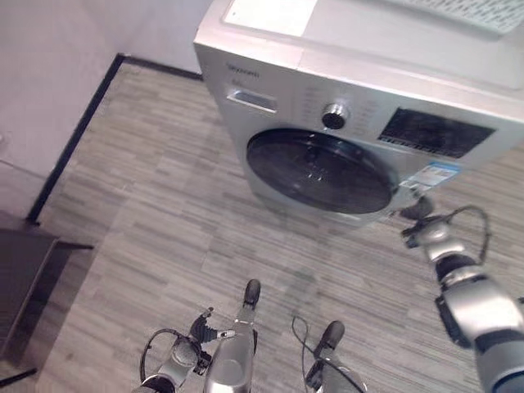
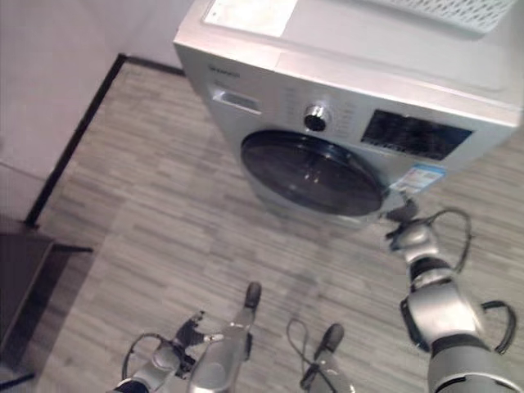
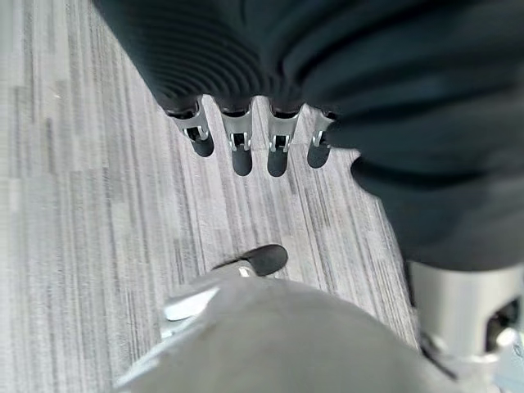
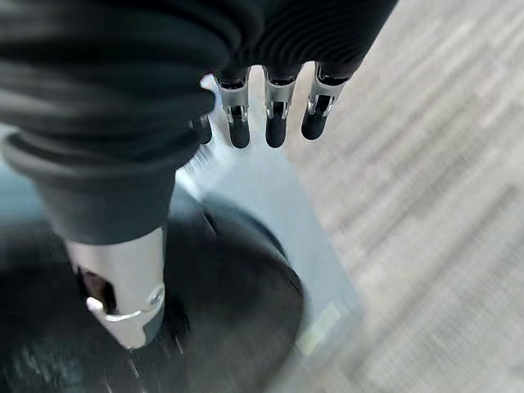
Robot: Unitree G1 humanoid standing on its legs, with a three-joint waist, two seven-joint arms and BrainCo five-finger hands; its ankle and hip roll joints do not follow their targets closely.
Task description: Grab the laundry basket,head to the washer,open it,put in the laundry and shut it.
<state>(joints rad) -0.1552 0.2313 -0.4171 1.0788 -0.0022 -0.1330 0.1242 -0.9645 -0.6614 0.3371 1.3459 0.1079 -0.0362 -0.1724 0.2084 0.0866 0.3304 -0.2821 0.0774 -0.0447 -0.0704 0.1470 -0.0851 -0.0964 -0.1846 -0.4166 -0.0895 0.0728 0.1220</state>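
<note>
Right hand (image 1: 422,223) is up at the washer (image 1: 360,98), at the rim of the round dark door (image 1: 319,170) on the side nearest it, just under the small sticker (image 1: 436,174) on the front panel. From its wrist the fingers (image 4: 274,123) hang straight and loose, holding nothing, with the door's dark glass (image 4: 229,303) close beyond them. The door looks shut, flush with the silver front. Above that hand, on the panel, sit a round knob (image 1: 334,115) and a dark display (image 1: 434,131). On top of the washer, well above the hand, a white slatted basket (image 1: 471,12) shows at its far edge. Left hand (image 3: 246,139) hangs low and idle over the grey wood-look floor (image 1: 164,221), its fingers straight and relaxed too, nothing in them.
</note>
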